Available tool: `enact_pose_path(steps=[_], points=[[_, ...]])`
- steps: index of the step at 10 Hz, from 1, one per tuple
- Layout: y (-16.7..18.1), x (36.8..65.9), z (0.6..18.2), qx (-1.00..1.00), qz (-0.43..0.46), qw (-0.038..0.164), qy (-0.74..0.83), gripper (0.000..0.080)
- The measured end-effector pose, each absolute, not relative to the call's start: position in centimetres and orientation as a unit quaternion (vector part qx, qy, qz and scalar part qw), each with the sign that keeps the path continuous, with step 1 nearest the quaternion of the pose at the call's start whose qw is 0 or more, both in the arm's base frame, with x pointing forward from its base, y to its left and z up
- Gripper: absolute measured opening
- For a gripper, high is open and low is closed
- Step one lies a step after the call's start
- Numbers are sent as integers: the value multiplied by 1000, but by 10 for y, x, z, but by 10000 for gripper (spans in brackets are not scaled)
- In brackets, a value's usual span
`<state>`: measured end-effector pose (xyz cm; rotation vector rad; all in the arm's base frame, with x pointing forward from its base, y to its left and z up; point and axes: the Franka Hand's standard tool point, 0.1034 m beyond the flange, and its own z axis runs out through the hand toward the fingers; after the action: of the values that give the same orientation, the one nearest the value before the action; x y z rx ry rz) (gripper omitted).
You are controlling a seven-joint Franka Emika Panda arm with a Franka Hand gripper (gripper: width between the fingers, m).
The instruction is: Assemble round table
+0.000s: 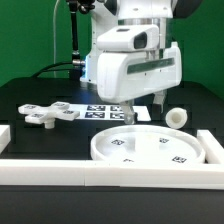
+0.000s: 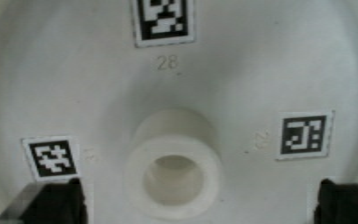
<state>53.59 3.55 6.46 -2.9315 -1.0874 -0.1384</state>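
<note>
The large round rimmed disc lies flat on the black table near the front, with small square markers on it. My gripper hangs just above its far part. In the wrist view the disc fills the picture, with its raised centre socket between my jaws. My gripper is open, its dark fingertips wide apart with nothing between them. The cross-shaped foot lies at the exterior view's left. The short leg lies on its side at the exterior view's right, behind the disc.
The marker board lies behind the disc, partly hidden by my gripper. White border rails run along the front, the exterior view's left and the exterior view's right.
</note>
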Motion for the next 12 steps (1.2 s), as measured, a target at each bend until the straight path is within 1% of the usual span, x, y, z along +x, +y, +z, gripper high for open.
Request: enact_pose_path(steps=[1,3,5,8,11,12], points=[[45,519,68,-953,-45,7,-301,649],[60,505,67,-966,-51,10,-253,649],[57,506,66,-962,-49,9,-267,649],[60,506,66,-985,-48,23,-162,649],[68,492,62,-996,-32,47,64,649],[76,485,58,-992,-25,51,113,649]])
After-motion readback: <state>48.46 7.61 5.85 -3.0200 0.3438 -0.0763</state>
